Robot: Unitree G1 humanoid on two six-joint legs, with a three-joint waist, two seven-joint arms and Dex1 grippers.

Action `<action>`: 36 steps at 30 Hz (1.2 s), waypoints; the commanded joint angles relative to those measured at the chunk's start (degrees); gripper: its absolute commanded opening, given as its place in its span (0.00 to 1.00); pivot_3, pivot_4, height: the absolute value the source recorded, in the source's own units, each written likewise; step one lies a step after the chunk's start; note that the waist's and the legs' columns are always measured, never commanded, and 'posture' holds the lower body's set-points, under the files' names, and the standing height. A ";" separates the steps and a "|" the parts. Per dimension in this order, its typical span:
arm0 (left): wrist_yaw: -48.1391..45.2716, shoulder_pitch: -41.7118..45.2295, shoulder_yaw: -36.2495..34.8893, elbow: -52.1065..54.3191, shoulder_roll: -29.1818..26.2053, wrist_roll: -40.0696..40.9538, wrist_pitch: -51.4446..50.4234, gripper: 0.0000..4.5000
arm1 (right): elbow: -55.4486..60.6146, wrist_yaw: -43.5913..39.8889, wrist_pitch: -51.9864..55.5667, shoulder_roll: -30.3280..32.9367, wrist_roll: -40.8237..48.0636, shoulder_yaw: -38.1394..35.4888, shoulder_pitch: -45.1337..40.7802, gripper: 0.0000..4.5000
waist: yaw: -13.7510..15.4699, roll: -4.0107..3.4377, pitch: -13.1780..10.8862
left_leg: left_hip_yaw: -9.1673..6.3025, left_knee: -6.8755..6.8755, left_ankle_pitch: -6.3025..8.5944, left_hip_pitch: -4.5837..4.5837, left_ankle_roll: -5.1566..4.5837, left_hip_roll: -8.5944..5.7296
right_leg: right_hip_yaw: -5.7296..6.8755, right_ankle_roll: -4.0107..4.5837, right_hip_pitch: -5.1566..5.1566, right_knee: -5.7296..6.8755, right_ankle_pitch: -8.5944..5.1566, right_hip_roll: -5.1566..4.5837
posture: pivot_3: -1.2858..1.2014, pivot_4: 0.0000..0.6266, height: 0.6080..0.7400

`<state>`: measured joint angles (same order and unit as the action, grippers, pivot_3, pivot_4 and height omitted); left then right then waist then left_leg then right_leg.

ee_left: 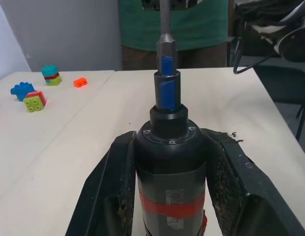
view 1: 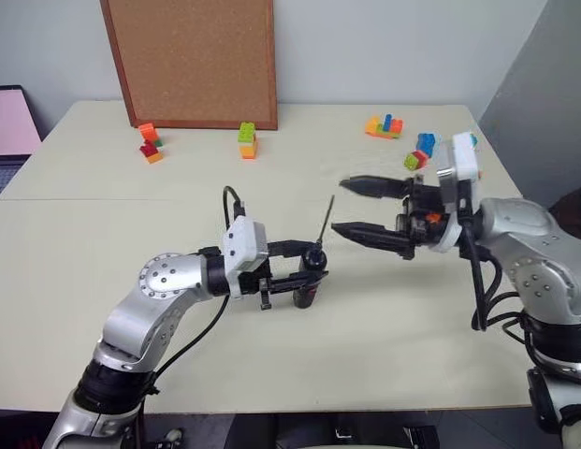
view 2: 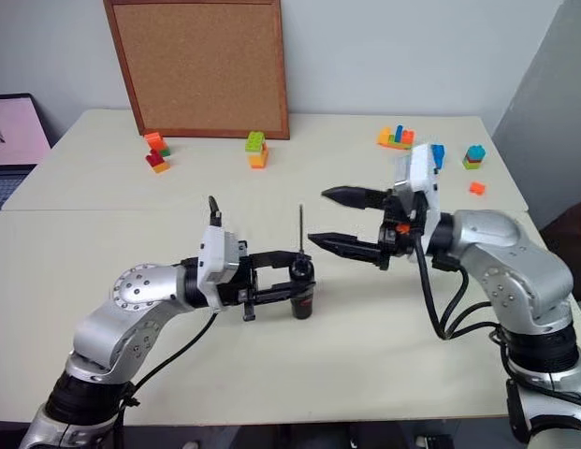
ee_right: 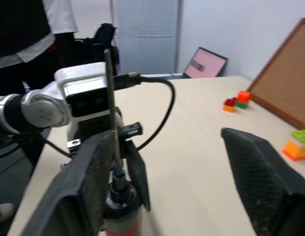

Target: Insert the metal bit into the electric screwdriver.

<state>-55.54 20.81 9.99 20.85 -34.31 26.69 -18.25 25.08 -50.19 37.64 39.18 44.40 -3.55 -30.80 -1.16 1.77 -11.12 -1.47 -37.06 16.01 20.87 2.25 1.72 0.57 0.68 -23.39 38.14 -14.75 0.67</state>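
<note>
Ahead of me a cork board (view 1: 192,58) leans against the wall at the far edge of the pale table (view 1: 103,309). Small stacks of coloured toy bricks (view 1: 247,139) lie scattered along that far side, and a laptop (view 1: 11,126) stands open off to my left.

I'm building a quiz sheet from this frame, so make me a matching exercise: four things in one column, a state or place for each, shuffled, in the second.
Things:
1. electric screwdriver
2. metal bit
3. right gripper
4. cork board

States:
A. open, holding nothing
B. leaning against the wall at the table's far edge
C. clamped upright in the left gripper
D. sticking up from the tool's top

Pairs: 1-C, 2-D, 3-A, 4-B
</note>
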 commanded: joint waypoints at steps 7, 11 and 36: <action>4.56 15.93 13.33 -18.23 4.75 -19.69 2.88 0.36 | 9.67 -5.15 -3.91 17.01 -6.05 -17.93 16.69 1.00 | 1.02 -0.04 0.02 | 0.05 -0.03 -0.01 -0.03 -0.01 -0.04 | -0.06 -0.10 0.17 -0.01 0.07 0.09 | 0.52 0.24 1.00; 1.54 25.05 21.05 -31.00 7.35 -29.20 15.58 0.36 | 10.17 -7.92 -8.74 22.72 -13.86 -18.92 23.94 1.00 | 0.48 -0.03 0.02 | 0.10 -0.04 -0.09 -0.05 -0.12 -0.10 | -0.07 -0.29 0.20 -0.06 0.19 0.17 | 0.52 0.24 1.00; -3.01 37.76 22.96 -63.83 19.84 -41.97 39.20 0.76 | 13.05 -6.31 -8.03 23.82 -18.29 -15.81 30.16 1.00 | 0.97 0.03 -0.02 | 0.16 -0.29 -0.09 0.52 -0.13 -0.17 | -0.06 -0.31 0.01 -0.32 0.15 0.10 | 0.52 0.24 1.00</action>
<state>-55.82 59.25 34.56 -45.26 -14.97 -17.66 23.17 37.89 -56.38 30.39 62.73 26.43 -18.87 0.10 -0.19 1.80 -11.14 -1.30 -37.35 15.92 21.39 2.11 1.57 0.50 0.37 -23.38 37.82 -14.60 0.78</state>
